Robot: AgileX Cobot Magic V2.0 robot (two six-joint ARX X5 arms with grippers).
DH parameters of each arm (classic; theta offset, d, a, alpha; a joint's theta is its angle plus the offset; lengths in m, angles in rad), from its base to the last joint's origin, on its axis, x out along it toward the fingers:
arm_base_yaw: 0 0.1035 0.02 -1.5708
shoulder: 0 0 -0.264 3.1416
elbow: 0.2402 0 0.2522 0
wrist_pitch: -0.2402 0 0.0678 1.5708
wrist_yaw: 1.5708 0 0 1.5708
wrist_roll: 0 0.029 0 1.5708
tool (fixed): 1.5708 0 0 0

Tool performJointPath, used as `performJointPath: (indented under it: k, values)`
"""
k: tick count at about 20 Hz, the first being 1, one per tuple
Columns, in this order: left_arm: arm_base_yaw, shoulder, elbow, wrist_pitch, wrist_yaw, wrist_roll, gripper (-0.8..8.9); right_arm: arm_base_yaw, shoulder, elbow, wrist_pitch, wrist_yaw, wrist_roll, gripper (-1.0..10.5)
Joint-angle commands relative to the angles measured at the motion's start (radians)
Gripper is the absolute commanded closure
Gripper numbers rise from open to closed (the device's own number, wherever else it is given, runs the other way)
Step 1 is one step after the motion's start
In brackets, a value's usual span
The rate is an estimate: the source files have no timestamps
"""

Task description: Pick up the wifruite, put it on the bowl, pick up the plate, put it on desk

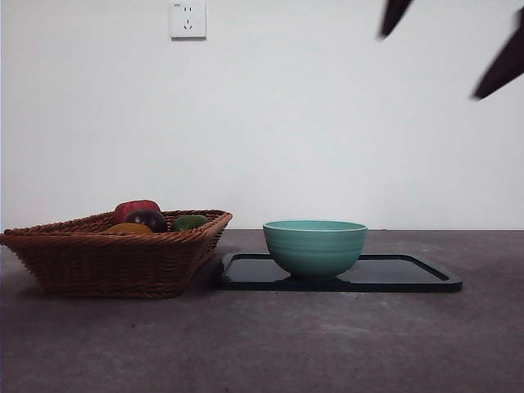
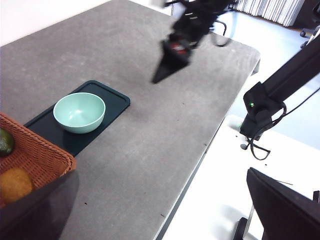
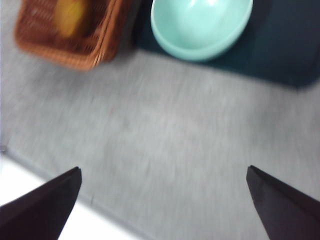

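At lower left of the front view, the wifruite (image 1: pixel 128 229) lies in the wicker basket (image 1: pixel 115 260), beside a dark purple-red fruit (image 1: pixel 147 219) and a green fruit (image 1: pixel 189 222). The mint-green bowl (image 1: pixel 315 247) stands empty on the black tray (image 1: pixel 409 274), right of the basket on the desk (image 1: pixel 262 344). Both grippers are spread wide and carry nothing. The left gripper (image 2: pixel 150 220) hovers nearest the basket (the wifruite (image 2: pixel 15 184) sits well below its jaws). The right gripper (image 3: pixel 165 205) hangs above bare desk, further from the fruit, so the left arm likely suits the pick.
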Motion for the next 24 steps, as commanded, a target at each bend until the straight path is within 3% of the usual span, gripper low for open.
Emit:
performJointPath:
  k: [1, 4, 8, 13, 15, 18, 24]
  values:
    - [-0.011, -0.005, 0.015, 0.010, 0.005, 0.011, 2.54, -0.014, 0.207, 0.113, 0.020, 0.021, -0.021, 3.6]
    - [-0.011, -0.006, 0.016, 0.010, 0.005, 0.011, 2.54, -0.043, 0.442, 0.267, 0.006, 0.082, -0.070, 3.6]
    - [-0.011, -0.005, 0.016, 0.010, 0.005, 0.011, 2.54, -0.098, 0.687, 0.442, 0.006, 0.081, -0.074, 3.6]
    - [-0.011, -0.005, 0.016, 0.010, 0.005, 0.011, 2.54, -0.128, 0.852, 0.499, 0.078, 0.077, -0.072, 3.8]
    - [-0.011, -0.006, 0.016, 0.010, 0.005, 0.011, 2.54, -0.132, 0.900, 0.498, 0.094, 0.076, -0.072, 5.4]
    - [-0.011, -0.006, 0.016, 0.010, 0.005, 0.011, 2.54, -0.132, 0.937, 0.497, 0.104, 0.078, -0.072, 9.4]
    - [-0.011, -0.005, 0.016, 0.011, 0.005, 0.011, 2.54, -0.143, 0.917, 0.499, 0.061, 0.083, -0.095, 9.4]
